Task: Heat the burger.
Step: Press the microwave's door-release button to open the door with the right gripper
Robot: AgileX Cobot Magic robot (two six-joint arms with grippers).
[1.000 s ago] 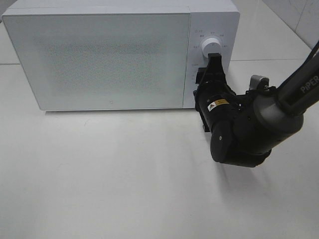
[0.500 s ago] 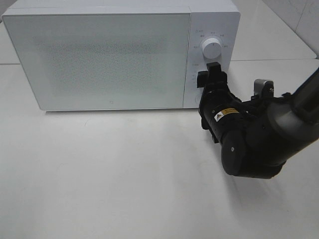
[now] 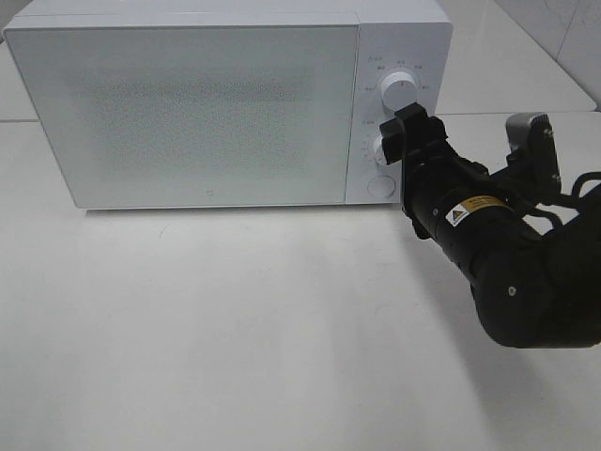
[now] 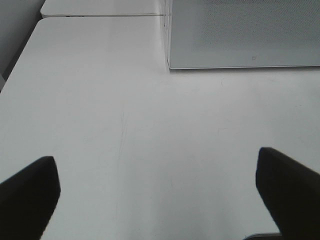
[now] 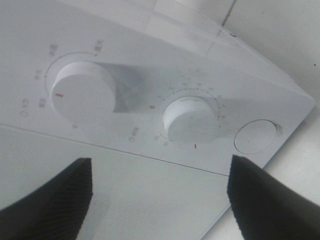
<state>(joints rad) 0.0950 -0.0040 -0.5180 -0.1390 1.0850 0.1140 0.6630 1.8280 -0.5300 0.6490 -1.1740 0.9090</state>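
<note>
Two white dials sit on the control panel of the white microwave [image 3: 207, 113]: the upper dial [image 5: 82, 95] and the lower dial [image 5: 190, 120], with a round button [image 5: 255, 136] below them. The microwave door is shut, and its frosted front shows nothing of the inside.

Burger: not seen in any view, so its position cannot be told.

Right claw [image 3: 404, 130]: released, with its jaws spread wide and nothing between them. It is at the microwave's control panel, level with the lower dial, which it partly hides in the high view. In the right wrist view, its two dark fingers [image 5: 50, 200] stand out to either side of the lower dial and do not touch it.

Left claw [image 4: 157, 170]: released, with its jaws spread wide and nothing held. It is over bare white worktop [image 3: 235, 329], well in front of the microwave's door side. It does not appear in the high view.
</note>
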